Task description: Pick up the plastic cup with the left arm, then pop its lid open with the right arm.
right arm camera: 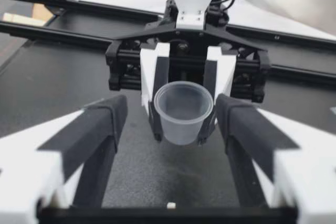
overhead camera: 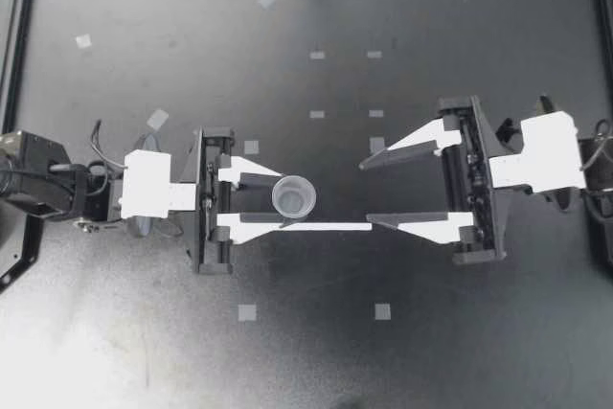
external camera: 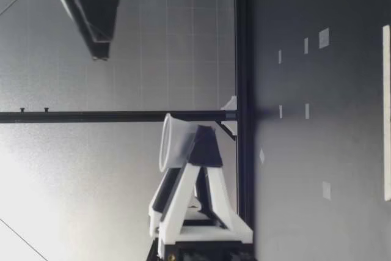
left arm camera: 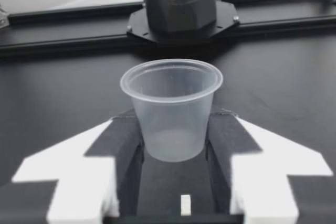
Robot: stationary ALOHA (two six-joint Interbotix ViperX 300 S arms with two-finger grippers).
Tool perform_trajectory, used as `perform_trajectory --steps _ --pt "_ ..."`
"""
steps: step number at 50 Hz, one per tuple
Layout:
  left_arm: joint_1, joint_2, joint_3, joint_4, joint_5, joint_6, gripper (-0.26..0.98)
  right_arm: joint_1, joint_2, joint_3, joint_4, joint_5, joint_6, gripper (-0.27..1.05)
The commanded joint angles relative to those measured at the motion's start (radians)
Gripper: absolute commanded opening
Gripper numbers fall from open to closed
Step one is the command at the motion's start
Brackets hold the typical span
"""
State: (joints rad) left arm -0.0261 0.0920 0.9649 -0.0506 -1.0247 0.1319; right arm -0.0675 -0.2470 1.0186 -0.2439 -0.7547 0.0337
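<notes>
My left gripper (overhead camera: pixel 283 200) is clenched on the cup (overhead camera: pixel 293 196), and the left wrist view shows both pads pressing its sides near the base. The cup is just toward 9 o'clock of the table's (overhead camera: pixel 431 352) middle. In the low view it hangs upright and empty above the surface, so I judge the pick-up and lift done, with no set-down yet. My right gripper (overhead camera: pixel 366 193) faces it from the cup's 3 o'clock, jaws spread wide, near but not touching, and it holds nothing. A white strip (overhead camera: pixel 330 227) lies on the table at the cup's 5 o'clock. Tape marks (overhead camera: pixel 247 312) dot the surface. Nothing stands between the grippers.
</notes>
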Motion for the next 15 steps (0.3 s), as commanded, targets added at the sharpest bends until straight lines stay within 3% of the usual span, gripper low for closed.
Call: perform_trajectory --steps 1,15 --pt "-0.002 -0.021 -0.009 0.000 0.003 -0.003 0.24 -0.003 0.002 -0.011 0.003 -0.035 0.002 0.71" --pt "-0.002 -0.025 -0.037 0.000 0.100 0.000 0.24 -0.005 0.008 -0.011 0.003 -0.051 0.005 0.72"
